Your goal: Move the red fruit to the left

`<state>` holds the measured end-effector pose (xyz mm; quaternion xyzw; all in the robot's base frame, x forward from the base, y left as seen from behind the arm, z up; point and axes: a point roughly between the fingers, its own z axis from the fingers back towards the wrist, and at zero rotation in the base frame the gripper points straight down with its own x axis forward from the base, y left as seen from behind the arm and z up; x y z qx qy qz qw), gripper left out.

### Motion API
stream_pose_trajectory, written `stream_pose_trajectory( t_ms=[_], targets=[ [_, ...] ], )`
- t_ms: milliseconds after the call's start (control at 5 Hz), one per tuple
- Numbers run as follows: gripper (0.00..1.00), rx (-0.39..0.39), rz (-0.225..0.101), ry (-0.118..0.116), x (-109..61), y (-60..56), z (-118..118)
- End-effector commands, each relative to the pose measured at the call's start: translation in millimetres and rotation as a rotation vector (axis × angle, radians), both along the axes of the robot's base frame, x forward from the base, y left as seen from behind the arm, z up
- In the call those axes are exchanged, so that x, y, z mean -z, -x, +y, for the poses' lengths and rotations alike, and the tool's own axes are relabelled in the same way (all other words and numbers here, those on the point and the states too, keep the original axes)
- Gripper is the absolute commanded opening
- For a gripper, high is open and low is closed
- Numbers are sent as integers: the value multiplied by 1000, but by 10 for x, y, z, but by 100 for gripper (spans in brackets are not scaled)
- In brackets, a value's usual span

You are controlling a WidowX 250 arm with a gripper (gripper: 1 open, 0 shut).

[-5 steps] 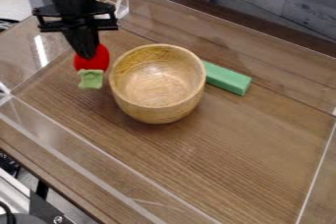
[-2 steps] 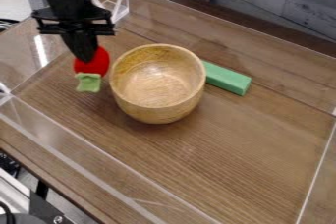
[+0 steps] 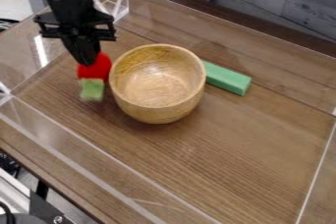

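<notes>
The red fruit (image 3: 94,68) is a small red piece with a green leafy cap (image 3: 92,89). It hangs above the wooden table just left of the wooden bowl (image 3: 157,82). My black gripper (image 3: 86,51) hangs straight over it, its fingertips at the fruit's upper end. How far the jaws stand apart is too small to tell, but they still grip the fruit.
A flat green rectangular block (image 3: 227,78) lies right of the bowl. Clear plastic walls (image 3: 39,130) ring the wooden tabletop, with a raised clear panel (image 3: 121,7) behind the gripper. Bare wood stretches toward the front and right.
The red fruit has dropped a little lower and nearer, its green cap now further from the gripper. The gripper itself has come down with it.
</notes>
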<state>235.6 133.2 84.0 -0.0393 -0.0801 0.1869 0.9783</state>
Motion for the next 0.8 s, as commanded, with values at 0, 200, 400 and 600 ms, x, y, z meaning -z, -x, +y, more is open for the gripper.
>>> stream_pose_trajectory(
  t_ms=[0,200,400,600],
  targets=[
    [0,35,-45,-22,-90,-76,21],
    [0,71,-49,-23,-68,-56,26],
    [0,148,-55,-20,-62,-59,38],
    [0,222,-62,-18,-63,-64,52]
  ],
)
